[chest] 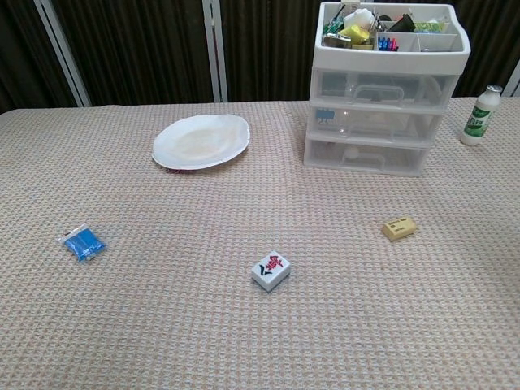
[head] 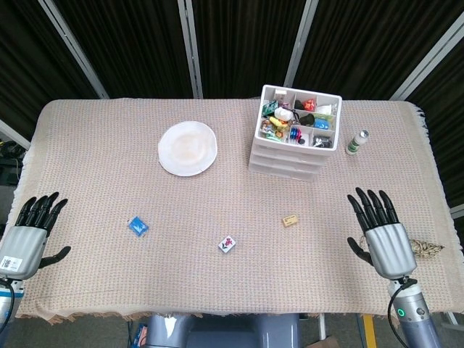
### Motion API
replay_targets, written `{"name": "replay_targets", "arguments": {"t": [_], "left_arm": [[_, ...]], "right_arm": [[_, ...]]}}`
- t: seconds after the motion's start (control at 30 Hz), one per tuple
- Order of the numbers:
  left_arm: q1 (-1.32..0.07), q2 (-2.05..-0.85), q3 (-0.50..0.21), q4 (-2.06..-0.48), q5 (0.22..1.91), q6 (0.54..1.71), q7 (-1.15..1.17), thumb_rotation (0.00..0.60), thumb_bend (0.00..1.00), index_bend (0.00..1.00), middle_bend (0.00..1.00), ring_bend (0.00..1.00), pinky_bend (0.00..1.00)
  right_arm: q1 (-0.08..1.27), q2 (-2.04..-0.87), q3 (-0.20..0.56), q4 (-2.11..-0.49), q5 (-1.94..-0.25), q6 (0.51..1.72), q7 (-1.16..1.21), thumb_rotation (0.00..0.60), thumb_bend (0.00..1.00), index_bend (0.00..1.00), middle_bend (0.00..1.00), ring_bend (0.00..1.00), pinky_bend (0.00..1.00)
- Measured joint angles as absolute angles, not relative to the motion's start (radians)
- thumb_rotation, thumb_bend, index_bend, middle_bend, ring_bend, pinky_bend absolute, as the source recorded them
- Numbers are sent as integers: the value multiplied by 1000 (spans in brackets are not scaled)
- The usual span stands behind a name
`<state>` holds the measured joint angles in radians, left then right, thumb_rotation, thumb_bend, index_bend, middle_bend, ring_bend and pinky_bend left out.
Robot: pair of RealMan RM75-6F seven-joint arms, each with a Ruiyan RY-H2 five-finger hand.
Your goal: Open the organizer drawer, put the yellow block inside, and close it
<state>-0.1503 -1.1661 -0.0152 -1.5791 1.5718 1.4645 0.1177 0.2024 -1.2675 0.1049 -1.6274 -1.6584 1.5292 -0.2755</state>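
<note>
Your right hand (head: 382, 235) hovers over the near right part of the table (head: 87, 159), palm down, fingers spread wide and holding nothing. Your left hand (head: 27, 233) sits at the near left edge, fingers likewise straight and apart, empty. Neither hand shows in the chest view.

The yellow block (chest: 399, 228) lies flat on the woven cloth, in front of the organizer (chest: 388, 122) and a little to its right, well apart from both hands. Any marking on its top face is too small to read. All three clear drawers of the organizer are shut; the top tray (head: 301, 116) is packed with small coloured odds and ends.

Near the middle of the table lies a white mahjong tile (chest: 270, 270), face up, with a red figure above a dark one; you can see the marks but probably not name the character from here. To the left lies a small blue packet (chest: 84, 243). A white plate (chest: 201, 140) sits farther back on the left. Just right of the organizer stands a small white bottle (chest: 479, 115) with a green label, its lettering unreadable.
</note>
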Motion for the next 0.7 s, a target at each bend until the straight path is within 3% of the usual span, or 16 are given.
{"name": "replay_targets", "arguments": {"t": [0.1,0.3,0.7], "left_arm": [[-153,-1165,-14,-1576,1579,1463,113,600,210,71,0,0,0],[-155,-1163,-12,-1575,1585,1463,99,600,210,70,0,0,0],[-158,-1161,-12,-1564,1593,1467,78,600,208,71,0,0,0]], "right_arm": [[222,-1274,130,-1685,-1609,1494,-277,600,180,92,500,517,492],[261,-1299,188,-1810,-1436,1397,-216,600,269,115,720,727,622],[407,-1386,396,-1981,-789,1154,-59,600,348,122,772,779,648]]}}
